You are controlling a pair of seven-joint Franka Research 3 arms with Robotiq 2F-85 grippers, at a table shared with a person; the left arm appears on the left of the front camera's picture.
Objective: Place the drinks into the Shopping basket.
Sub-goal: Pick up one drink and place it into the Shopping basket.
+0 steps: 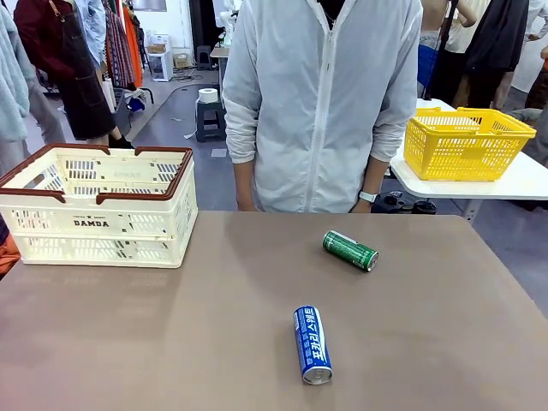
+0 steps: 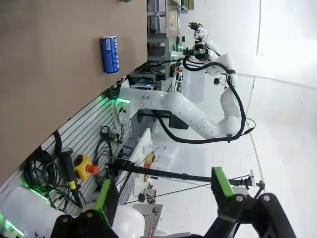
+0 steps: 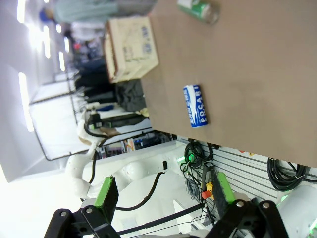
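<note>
Front view: the brown matte table (image 1: pixel 171 342) carries the Shopping basket (image 1: pixel 94 205) at its far left, a cream slotted plastic crate with a dark brown rim and black lettering on its side. The green can (image 1: pixel 350 250), a slim metal cylinder with silver ends, lies on its side right of centre. The blue can (image 1: pixel 312 344), of the same shape with white lettering, lies on its side nearer the robot's edge. Both are well apart from the basket and nothing lies between them and it. A person (image 1: pixel 321 103) in a pale zipped jacket stands at the far edge. A yellow mesh basket (image 1: pixel 467 141) sits on a separate white table behind. Left wrist view: the left gripper (image 2: pixel 162 191) is raised off the table edge, green-padded fingers spread wide with nothing between them. The blue can (image 2: pixel 110 54) lies near the table's edge, the white right arm (image 2: pixel 198 119) shows beyond, and black cables (image 2: pixel 44 173) hang below the tabletop. Right wrist view: the right gripper (image 3: pixel 163 190) likewise stands wide apart and empty. The blue can (image 3: pixel 196 105), green can (image 3: pixel 199 10) and Shopping basket (image 3: pixel 131 47) are all on the tabletop.
</note>
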